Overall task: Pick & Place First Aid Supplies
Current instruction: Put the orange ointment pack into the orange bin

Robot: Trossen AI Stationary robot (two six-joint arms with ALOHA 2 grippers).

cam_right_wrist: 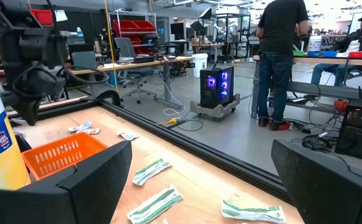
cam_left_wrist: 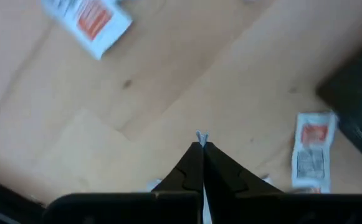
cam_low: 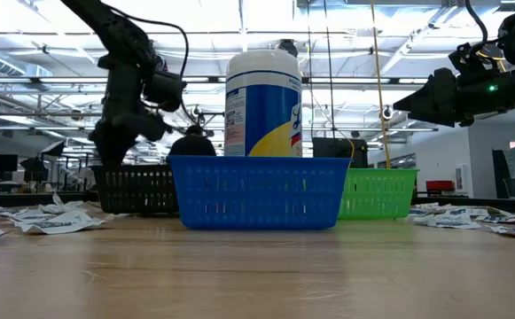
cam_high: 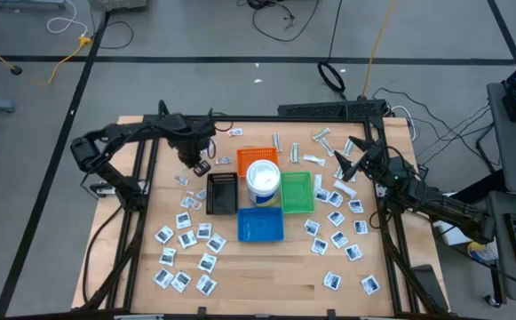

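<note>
**Left hand pinched over the packets by the black tray**

High view first: we see the desk [cam_high: 266, 276] carrying a cluster of four trays at its middle — orange tray [cam_high: 256, 157], black tray [cam_high: 222, 193], green tray [cam_high: 297, 192], blue tray [cam_high: 260, 224] — with a white tub [cam_high: 263, 180] standing among them. The first aid supplies lie loose on the wood around the trays: white square packets [cam_high: 186, 240] scattered on the left side and more on the right, and pale wrapped strips [cam_high: 321, 138] near the far edge.

We judge the packets very light, thin and floppy, lying flat on the wood and so hard to get under. An edge or corner looks the best place to take hold, since a pinch on the flat middle could just slide the packet along.

The left hand [cam_high: 195, 163] sits low just beside the black tray. In the left wrist view its fingers [cam_left_wrist: 190, 168] are pressed together, with a small pale sliver showing at the tips; we cannot tell whether that is a caught packet edge. Two red-marked packets [cam_left_wrist: 311, 152] lie on the wood nearby, untouched.

The right hand [cam_high: 351, 163] hovers above the right-side scatter near the green tray, fingers spread wide, holding nothing.
</note>
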